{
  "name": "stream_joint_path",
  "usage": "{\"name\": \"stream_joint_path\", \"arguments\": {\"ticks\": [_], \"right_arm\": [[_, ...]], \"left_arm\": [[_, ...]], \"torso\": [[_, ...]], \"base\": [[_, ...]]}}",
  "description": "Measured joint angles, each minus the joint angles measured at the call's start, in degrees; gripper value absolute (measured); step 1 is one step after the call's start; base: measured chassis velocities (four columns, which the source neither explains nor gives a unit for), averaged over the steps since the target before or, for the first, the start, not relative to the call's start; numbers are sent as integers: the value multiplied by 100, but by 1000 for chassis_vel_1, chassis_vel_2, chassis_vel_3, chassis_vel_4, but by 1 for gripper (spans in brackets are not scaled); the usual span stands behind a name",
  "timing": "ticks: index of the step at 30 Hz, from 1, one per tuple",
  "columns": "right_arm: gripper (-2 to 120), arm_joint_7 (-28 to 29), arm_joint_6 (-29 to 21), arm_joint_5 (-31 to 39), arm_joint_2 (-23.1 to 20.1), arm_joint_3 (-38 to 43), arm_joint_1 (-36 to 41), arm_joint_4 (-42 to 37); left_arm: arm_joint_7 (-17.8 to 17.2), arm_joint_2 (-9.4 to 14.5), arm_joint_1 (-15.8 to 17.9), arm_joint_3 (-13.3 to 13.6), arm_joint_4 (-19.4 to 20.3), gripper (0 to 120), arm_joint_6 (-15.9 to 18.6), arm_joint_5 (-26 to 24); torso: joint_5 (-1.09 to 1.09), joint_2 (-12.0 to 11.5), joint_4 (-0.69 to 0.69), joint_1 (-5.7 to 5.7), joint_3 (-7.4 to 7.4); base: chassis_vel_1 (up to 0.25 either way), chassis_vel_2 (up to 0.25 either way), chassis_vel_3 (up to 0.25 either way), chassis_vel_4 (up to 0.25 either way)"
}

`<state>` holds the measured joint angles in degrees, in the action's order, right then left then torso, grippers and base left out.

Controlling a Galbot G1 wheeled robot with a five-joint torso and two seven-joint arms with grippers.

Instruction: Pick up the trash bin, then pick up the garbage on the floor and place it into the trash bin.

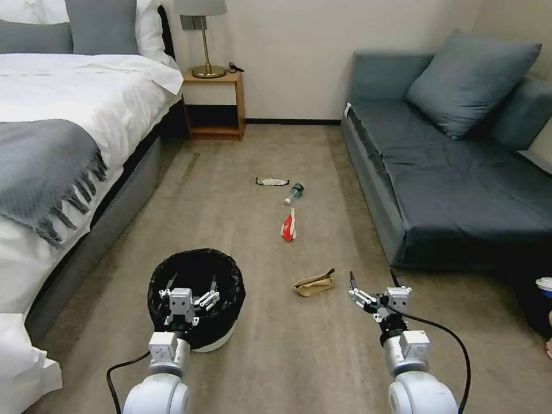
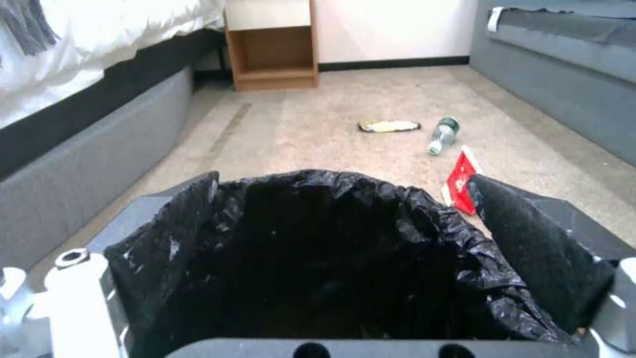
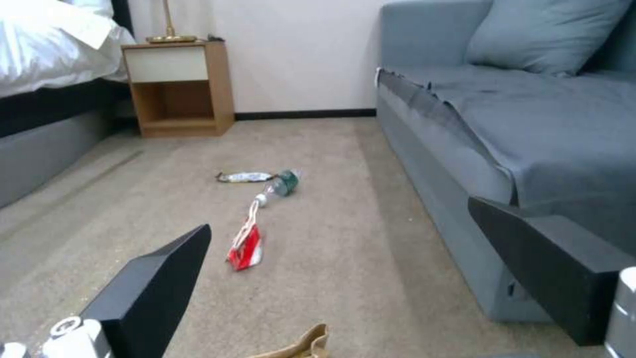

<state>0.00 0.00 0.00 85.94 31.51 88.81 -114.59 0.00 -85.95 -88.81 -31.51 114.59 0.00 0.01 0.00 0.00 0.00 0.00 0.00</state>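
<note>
Head view: the left gripper (image 1: 192,291) hangs over the near rim of the trash bin (image 1: 221,342), jaws spread astride the crinkled black liner, not clamped. The right gripper (image 1: 374,283), jaws wide and empty, is the nearer one to the crumpled brown paper bag (image 1: 315,283), which lies just left of it, long axis crosswise on the carpet.

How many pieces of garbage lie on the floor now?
4: paper bag nearest the robot, red packet beyond it, then bottle and flat wrapper farthest.
</note>
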Motion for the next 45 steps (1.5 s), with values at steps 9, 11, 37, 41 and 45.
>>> {"name": "stream_joint_path", "arguments": {"ticks": [9, 11, 37, 41, 45], "right_arm": [[100, 0, 0, 0, 0, 0, 0, 0], [100, 0, 0, 0, 0, 0, 0, 0], [100, 1597, -2713, 1991, -615, 269, 1365, -1968], [100, 1560, -2653, 2006, -685, 331, 1298, -1921], [100, 1535, -2584, 2028, -715, 373, 1266, -1883]], "left_arm": [[0, 0, 0, 0, 0, 99, 0, 0], [0, 0, 0, 0, 0, 99, 2, -1], [-2287, 1093, -596, -298, 2212, 100, 2852, -1527], [-2288, 1192, -551, -340, 2167, 100, 2841, -1538], [-2288, 1210, -529, -337, 2126, 100, 2834, -1537]], "torso": [[0, 0, 0, 0, 0], [0, 0, 0, 0, 0], [-2, 0, 0, 0, 0], [-1, 0, 0, 0, 0], [0, 0, 0, 0, 0]], "base": [[0, 0, 0, 0], [0, 0, 0, 0], [0, 0, 0, 0], [0, 0, 0, 0], [0, 0, 0, 0]]}}
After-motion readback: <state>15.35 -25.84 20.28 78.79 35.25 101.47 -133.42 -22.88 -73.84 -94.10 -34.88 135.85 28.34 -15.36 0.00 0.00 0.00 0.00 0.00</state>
